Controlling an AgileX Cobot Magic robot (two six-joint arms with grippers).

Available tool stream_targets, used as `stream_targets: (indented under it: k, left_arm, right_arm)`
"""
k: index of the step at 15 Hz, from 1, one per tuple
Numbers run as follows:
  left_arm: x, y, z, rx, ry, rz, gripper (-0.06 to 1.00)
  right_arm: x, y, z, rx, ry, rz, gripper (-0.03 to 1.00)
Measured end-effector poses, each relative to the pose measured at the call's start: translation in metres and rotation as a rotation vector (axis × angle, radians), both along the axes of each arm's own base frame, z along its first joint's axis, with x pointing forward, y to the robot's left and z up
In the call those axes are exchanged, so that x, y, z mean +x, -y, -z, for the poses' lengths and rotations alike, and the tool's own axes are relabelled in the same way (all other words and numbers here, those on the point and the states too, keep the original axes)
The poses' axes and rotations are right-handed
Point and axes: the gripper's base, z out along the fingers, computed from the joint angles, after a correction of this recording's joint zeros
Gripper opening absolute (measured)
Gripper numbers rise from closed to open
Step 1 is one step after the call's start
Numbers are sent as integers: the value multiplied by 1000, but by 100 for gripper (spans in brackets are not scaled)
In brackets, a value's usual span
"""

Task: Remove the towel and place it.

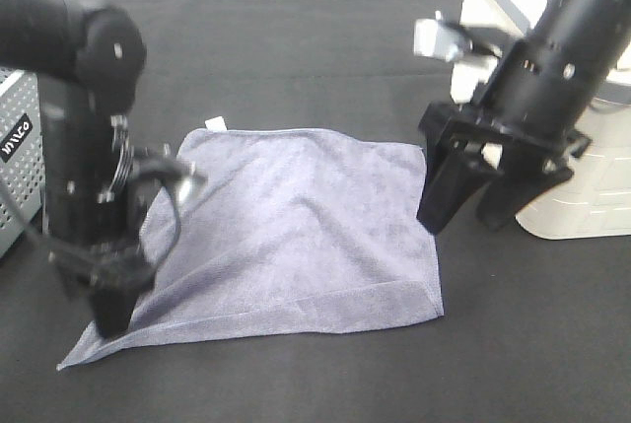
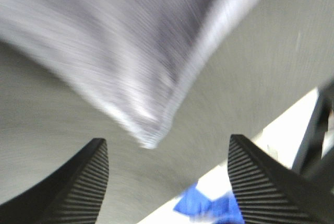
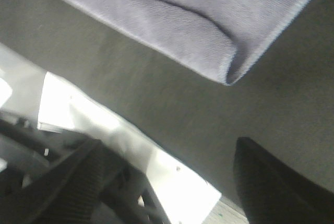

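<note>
towel: greyish-purple, spread flat on the black table cover in the middle of the high view; neither arm holds it.
white tag: sticks out at the towel's 11 o'clock corner.
left gripper: points down over the towel's 8 o'clock corner, fingers apart and empty; the corner tip lies just ahead of them.
right gripper: at the towel's 2 o'clock, just beside its edge, jaws spread wide, empty.
white container: at 3 o'clock in the high view, behind the right gripper.
</note>
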Motion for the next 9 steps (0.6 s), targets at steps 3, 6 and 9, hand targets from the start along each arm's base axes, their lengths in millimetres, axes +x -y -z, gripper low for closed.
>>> stream_targets:
  k: [3,6,9]
  left_arm:
    - [14,-9,-17,9,82,-182,62]
    - [16,-13,-17,19,88,-224,62]
    - [16,-13,-17,19,87,-224,62]
  right_arm:
    - [8,1,15,-23,120,121,68]
    - [7,-30,26,-75,235,71,68]
    - [9,-41,59,-228,235,27,68]
